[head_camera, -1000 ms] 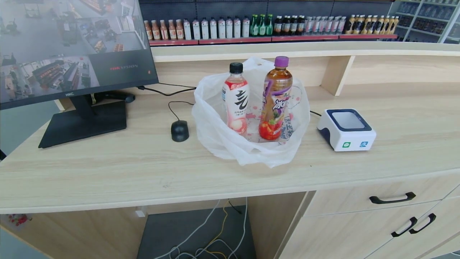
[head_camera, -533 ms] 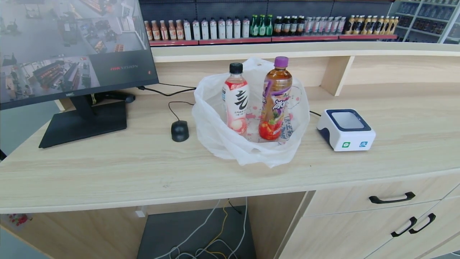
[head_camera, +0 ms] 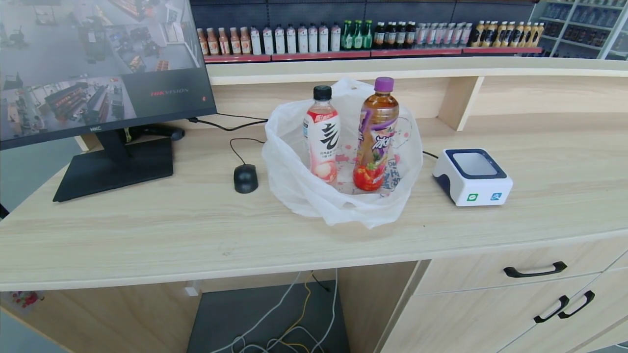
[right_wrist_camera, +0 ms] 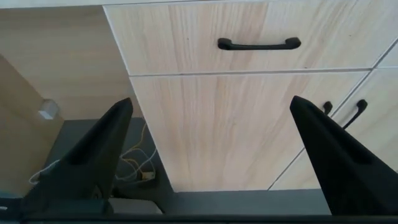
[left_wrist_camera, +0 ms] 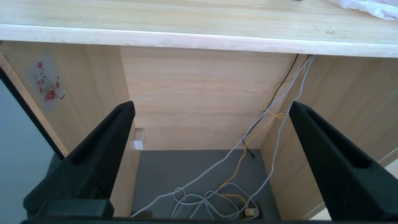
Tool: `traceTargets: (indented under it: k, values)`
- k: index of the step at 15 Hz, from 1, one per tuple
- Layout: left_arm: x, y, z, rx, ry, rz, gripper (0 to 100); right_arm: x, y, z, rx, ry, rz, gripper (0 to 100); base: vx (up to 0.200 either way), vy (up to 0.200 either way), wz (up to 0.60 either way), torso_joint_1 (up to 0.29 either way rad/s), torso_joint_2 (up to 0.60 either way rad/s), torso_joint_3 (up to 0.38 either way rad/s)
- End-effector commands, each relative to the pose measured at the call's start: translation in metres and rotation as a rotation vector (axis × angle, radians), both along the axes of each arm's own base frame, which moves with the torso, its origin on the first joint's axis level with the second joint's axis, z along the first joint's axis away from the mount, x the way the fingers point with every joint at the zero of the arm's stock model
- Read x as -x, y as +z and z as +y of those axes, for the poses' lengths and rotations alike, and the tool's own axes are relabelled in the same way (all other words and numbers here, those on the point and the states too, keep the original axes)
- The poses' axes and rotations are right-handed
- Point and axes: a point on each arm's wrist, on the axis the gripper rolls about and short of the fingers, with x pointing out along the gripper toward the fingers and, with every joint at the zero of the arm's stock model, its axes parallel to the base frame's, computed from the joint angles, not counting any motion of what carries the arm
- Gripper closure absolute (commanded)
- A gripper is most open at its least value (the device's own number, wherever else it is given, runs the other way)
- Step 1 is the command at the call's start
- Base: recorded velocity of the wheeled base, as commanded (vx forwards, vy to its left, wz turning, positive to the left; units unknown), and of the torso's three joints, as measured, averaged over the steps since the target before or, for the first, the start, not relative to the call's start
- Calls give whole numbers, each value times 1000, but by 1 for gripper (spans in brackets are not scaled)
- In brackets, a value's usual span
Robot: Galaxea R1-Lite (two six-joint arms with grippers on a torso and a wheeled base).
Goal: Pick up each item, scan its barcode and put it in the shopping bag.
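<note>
White plastic shopping bag (head_camera: 294,184): black-capped pink bottle (head_camera: 321,142), purple-capped brown bottle (head_camera: 375,139) inside | looks done | my left gripper (left_wrist_camera: 211,109), right gripper (right_wrist_camera: 211,102) spread, empty.

head view above counter (head_camera: 147,235), wrist views low, facing its front

Jaws spread wide on left end effector (left_wrist_camera: 211,107) and right end effector (right_wrist_camera: 211,101).

A pale wooden tabletop (head_camera: 147,230) has drawers (head_camera: 471,277) below. Behind it are a raised ledge (head_camera: 417,66) and shelves of bottles (head_camera: 368,35). Cables (head_camera: 293,321) lie on the grey floor (head_camera: 221,318).
</note>
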Motion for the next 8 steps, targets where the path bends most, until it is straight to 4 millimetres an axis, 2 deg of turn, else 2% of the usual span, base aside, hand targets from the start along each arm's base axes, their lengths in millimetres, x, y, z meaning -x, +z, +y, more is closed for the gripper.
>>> traceTargets:
  k: [1,4,8]
  values:
    - [0,0,0,0,-1,0,0,1,0,1,23,-74,-17,0,0,0,0,0,0,0]
    - [0,0,0,0,0,0,0,7,-1,1,18,-45,-92,0,0,0,0,0,0,0]
    - [0,0,0,0,0,0,0,7,-2,1,-16,-44,-92,0,0,0,0,0,0,0]
